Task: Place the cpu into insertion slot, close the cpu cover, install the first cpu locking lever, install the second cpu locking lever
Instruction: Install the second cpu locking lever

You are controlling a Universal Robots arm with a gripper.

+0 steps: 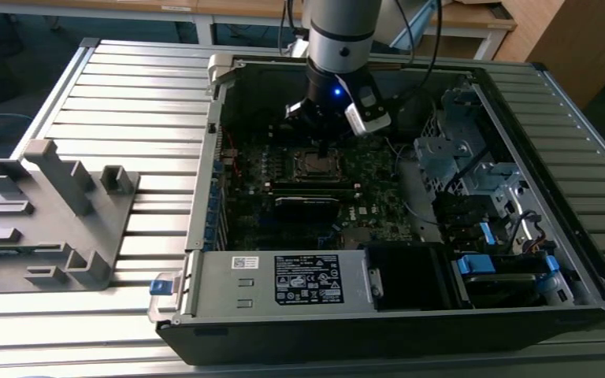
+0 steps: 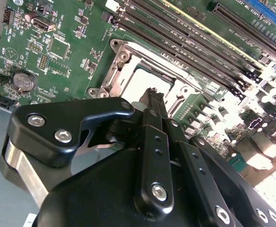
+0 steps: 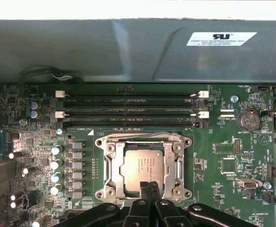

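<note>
While seated in socket: the small flat grey metal cpu (image 3: 146,166) is framed by the shiny silver square cpu cover (image 3: 144,140)
Black gripper (image 3: 148,185): fingers are pressed together at the chip's edge
Risk: the chip could be scraped or shifted if pressed off-centre

Robotics lab / electronics workshop. Open computer case (image 1: 387,260) lies on ribbed metal bench (image 1: 124,87), motherboard (image 3: 223,156) exposed w/ memory slots (image 3: 128,106). Robot arm (image 1: 339,31) reaches into case. Grey plastic fixture block (image 1: 45,216) on bench at the exterior view's left. Wooden desks (image 1: 239,9) and cables behind.
</note>
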